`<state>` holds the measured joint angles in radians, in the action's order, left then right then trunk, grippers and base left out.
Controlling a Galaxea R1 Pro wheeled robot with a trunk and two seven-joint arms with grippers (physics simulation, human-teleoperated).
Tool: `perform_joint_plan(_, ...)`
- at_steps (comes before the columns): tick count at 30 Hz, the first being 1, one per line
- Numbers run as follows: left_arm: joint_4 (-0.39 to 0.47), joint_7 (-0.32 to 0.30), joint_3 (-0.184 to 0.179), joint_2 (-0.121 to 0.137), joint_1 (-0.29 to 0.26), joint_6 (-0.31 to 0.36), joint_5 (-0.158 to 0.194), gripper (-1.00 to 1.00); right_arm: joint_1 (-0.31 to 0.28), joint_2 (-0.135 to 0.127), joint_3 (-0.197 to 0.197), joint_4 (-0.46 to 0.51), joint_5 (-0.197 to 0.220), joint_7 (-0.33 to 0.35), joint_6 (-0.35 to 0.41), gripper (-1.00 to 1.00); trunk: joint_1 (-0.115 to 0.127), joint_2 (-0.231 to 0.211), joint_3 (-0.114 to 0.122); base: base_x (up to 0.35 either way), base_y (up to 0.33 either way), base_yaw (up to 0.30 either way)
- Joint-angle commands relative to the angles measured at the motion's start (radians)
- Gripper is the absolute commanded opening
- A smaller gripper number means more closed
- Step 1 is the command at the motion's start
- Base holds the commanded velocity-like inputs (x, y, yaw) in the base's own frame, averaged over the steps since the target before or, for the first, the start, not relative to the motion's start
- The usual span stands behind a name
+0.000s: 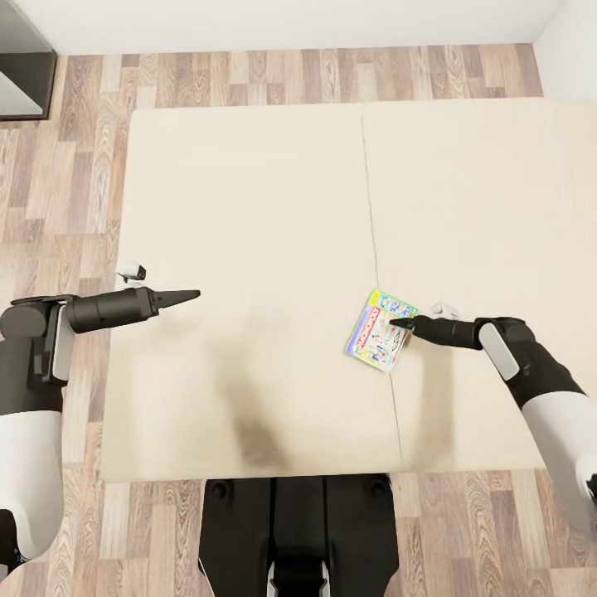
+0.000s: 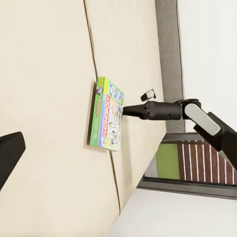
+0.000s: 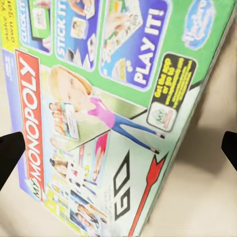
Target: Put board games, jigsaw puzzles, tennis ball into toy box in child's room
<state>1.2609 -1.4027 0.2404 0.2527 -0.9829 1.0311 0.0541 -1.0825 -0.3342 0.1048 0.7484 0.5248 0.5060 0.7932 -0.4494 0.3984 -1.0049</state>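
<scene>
- Nearest to the camera in the head view is the robot's own dark trunk (image 1: 296, 531), standing on the wood-plank floor (image 1: 75, 166) at the near edge of the bed.
- The low wide bed with the beige sheet (image 1: 265, 249) takes the middle of this view; a thin seam runs along the sheet from near to far.
- The left gripper (image 1: 189, 295), black and pointed, hovers over the left side of the sheet with nothing between its fingers. The fingers stand wide apart, though they look like one narrow tip in the head view.
- The right gripper (image 1: 399, 322) reaches from the right side and its tip is at the right edge of the flat white-and-green board game box (image 1: 379, 329).
- In the right wrist view the two black fingertips (image 3: 10, 158) stand wide apart, one at each side of the picture, with the board game box (image 3: 108, 113) between them; they hold nothing.
- The box lies flat on the sheet across the seam, a little turned, printed face up with the word "MONOPOLY" on a red band.
- In the left wrist view the same box (image 2: 105, 114) is seen with the right gripper (image 2: 126, 111) at its edge.
- Farther away, past the bed, there is more floor and then the white wall (image 1: 290, 21).
</scene>
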Motion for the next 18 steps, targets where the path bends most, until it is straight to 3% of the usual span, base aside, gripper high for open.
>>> perform_joint_plan(1, 0.0, -0.002, 0.0, 0.0, 0.0, 0.01, 0.001, 1.0, -0.001, 0.0, 0.003, 0.0, 0.0, 0.002, 0.002, 1.0, -0.001, 0.002, -0.001, 0.0, 0.0, 0.0)
perform_joint_plan(12, 0.0, -0.002, 0.0, -0.002, 0.0, 0.012, 0.001, 1.0, -0.007, 0.01, 0.003, -0.011, 0.003, -0.001, -0.009, 1.0, -0.001, 0.002, -0.001, 0.0, 0.0, 0.0)
perform_joint_plan(18, 0.0, -0.002, 0.0, -0.003, 0.0, 0.013, 0.0, 1.0, -0.034, 0.011, 0.004, -0.072, 0.0, 0.0, -0.048, 1.0, -0.001, 0.002, -0.001, 0.0, 0.0, 0.0)
